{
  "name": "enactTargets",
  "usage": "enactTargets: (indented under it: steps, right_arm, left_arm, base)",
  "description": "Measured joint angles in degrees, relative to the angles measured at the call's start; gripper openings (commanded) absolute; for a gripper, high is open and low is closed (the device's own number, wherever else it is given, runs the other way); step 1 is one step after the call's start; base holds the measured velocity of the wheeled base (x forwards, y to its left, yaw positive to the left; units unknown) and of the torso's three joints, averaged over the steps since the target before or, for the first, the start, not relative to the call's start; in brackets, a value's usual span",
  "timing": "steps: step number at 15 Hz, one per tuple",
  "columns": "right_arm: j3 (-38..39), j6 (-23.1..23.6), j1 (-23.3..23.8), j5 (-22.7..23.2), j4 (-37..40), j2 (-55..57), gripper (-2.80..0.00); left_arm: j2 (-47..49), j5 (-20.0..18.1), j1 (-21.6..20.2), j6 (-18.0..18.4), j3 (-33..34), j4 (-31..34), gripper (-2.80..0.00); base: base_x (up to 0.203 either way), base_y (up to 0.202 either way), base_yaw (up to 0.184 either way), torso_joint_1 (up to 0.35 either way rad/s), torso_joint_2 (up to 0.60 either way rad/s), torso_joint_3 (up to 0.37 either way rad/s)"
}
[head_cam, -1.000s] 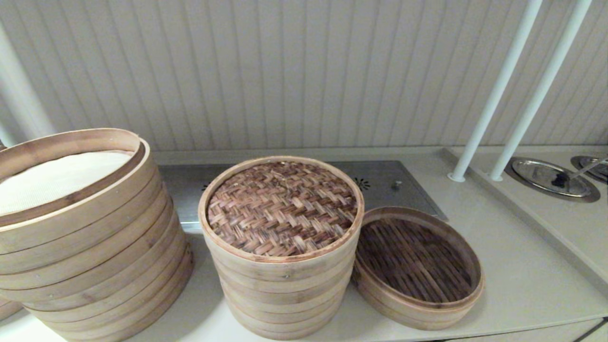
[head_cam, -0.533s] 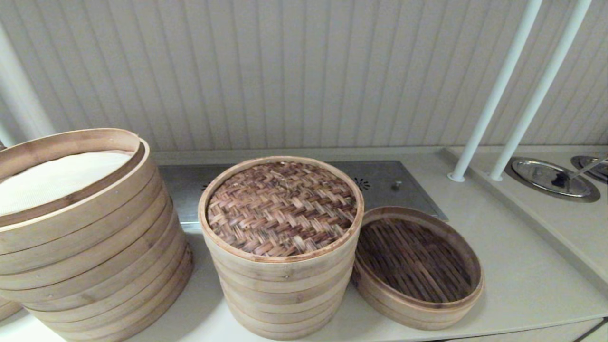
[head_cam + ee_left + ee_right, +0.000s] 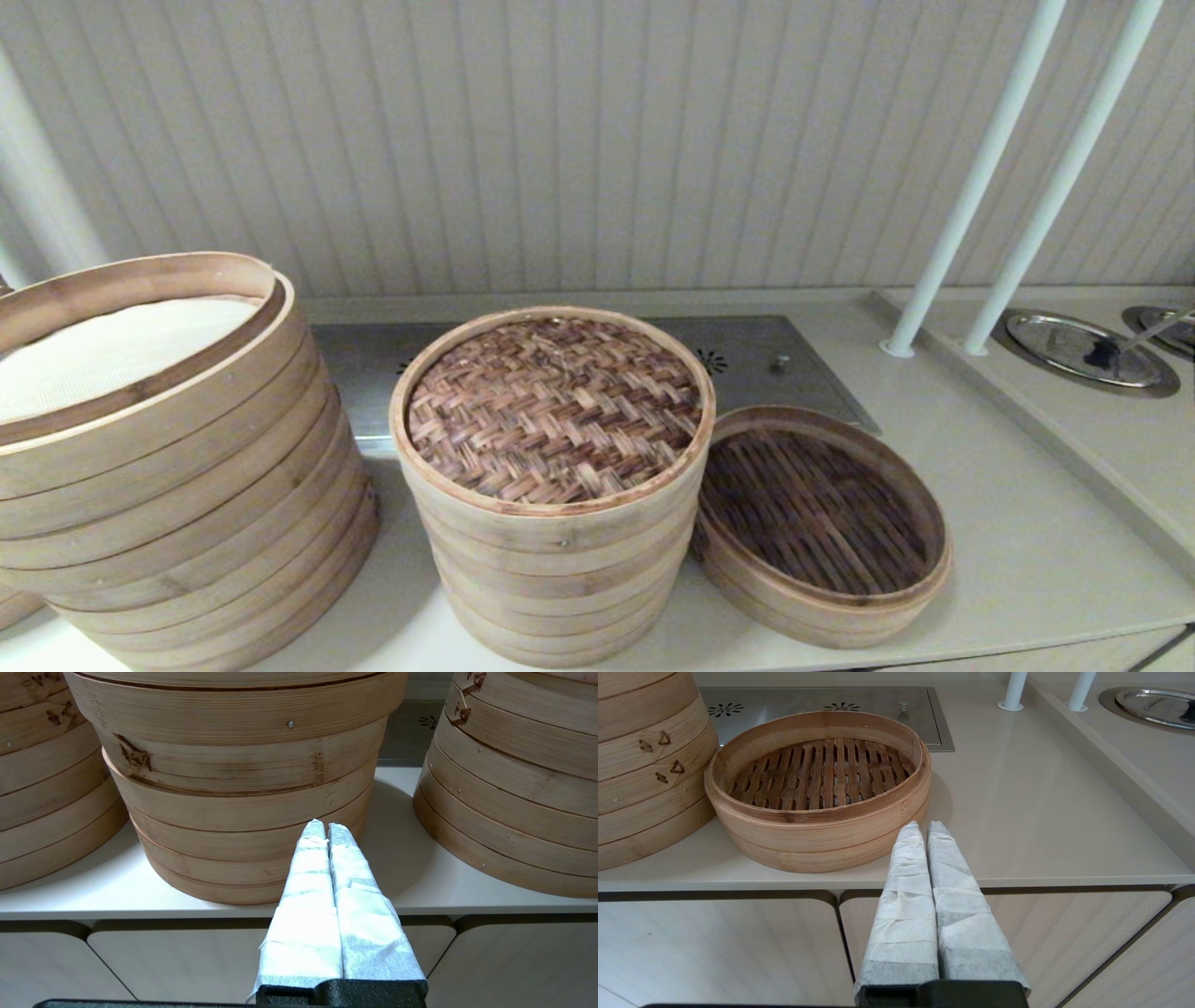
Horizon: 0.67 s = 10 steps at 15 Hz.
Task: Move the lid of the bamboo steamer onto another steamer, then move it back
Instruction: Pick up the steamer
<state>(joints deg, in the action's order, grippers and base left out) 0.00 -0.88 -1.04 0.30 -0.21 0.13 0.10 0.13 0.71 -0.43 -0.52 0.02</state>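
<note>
- Bamboo steamer lid seated flat atop the middle steamer stack on the surface.
- Low slatted basket touching that stack's right side; wider cloth-lined stack well left.
- Left tool pressed together, empty, before the surface's front edge.
- Right tool likewise together, empty, before the low basket.

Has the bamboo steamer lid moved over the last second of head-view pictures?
No. The bamboo steamer lid sits on the medium stack, its rim equally near the low slatted basket and steel panel as before.
</note>
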Motion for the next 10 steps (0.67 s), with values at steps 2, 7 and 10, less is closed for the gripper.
enactTargets:
  steps: [2,7,10]
  right_arm:
    - [0.00,0.02,0.00,0.00,0.09,-0.02,-2.80]
    - [0.00,0.85,0.00,0.02,-0.06,-0.04,-2.80]
    - [-0.21,1.43,0.00,-0.09,0.16,0.47,-2.80]
  left_arm:
    - [0.00,0.02,0.00,0.02,0.00,0.01,-2.80]
    - [0.00,0.00,0.00,0.02,0.00,0.01,-2.80]
    - [0.00,0.02,0.00,-0.03,0.00,0.01,-2.80]
  base:
    - [0.000,0.000,0.000,0.000,0.00,0.000]
    - [0.000,0.000,0.000,0.000,0.00,0.000]
    - [0.000,0.000,0.000,0.000,0.00,0.000]
